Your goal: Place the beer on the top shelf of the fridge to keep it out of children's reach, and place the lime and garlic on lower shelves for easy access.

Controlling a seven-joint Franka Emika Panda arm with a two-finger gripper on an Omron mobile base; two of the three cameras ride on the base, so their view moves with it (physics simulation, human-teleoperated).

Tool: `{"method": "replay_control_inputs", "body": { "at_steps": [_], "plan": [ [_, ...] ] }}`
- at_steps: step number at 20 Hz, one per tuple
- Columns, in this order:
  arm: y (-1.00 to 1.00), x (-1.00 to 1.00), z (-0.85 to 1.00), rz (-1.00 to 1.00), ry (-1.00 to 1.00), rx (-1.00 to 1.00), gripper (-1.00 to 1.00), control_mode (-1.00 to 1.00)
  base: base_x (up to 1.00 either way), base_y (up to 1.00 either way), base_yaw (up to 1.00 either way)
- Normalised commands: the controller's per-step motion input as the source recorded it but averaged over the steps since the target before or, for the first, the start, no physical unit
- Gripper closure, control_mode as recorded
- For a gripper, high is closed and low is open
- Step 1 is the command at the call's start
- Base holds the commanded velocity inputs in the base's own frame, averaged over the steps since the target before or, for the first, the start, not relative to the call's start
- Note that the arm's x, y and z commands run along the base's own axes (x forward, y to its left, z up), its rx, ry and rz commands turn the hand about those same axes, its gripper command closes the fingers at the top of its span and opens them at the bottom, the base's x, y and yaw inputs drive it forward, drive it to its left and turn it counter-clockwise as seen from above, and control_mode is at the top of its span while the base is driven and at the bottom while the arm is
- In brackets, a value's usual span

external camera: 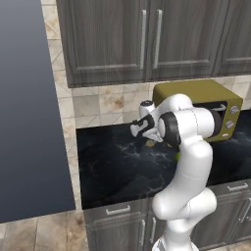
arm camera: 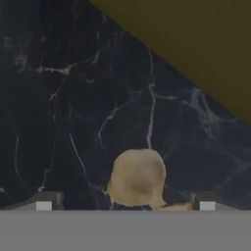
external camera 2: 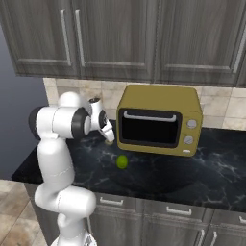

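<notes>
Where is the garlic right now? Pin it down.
The garlic lies on the black marble counter, centred between the open gripper's fingertips in the hand view, by the yellow microwave's front left corner, left of the lime.

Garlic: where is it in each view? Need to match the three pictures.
Left base view: garlic, a tan speck on the black counter, just under the arm's wrist, left of the yellow microwave.
Right base view, below the hand, off the microwave's lower left corner.
Hand view, bottom centre, between the open jaws.
Shared landmark: the microwave.
</notes>
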Motion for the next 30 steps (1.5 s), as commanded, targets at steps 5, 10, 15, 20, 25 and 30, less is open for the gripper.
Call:
{"method": "replay_control_inputs", "body": {
  "at_steps": [5,10,15,20,25,30],
  "plan": [
    [0.0,0.19,-0.22,-0.05,0.0,0.0,-1.0,-1.0,0.0,0.0,0.0],
    [-0.01,0.1,-0.24,-0.05,0.0,0.0,-1.0,-1.0,0.0,0.0,0.0],
    [0.0,0.0,-0.29,-0.04,0.04,0.0,-1.0,-1.0,0.0,0.0,0.0],
    [0.0,0.0,-0.26,-0.04,0.06,0.0,-1.0,-1.0,0.0,0.0,0.0],
    [0.0,0.0,-0.22,-0.05,0.08,0.0,-1.0,-1.0,0.0,0.0,0.0],
    [0.06,-0.09,-0.15,-0.05,0.07,0.0,-1.0,-1.0,0.0,0.0,0.0]
  ]
}}
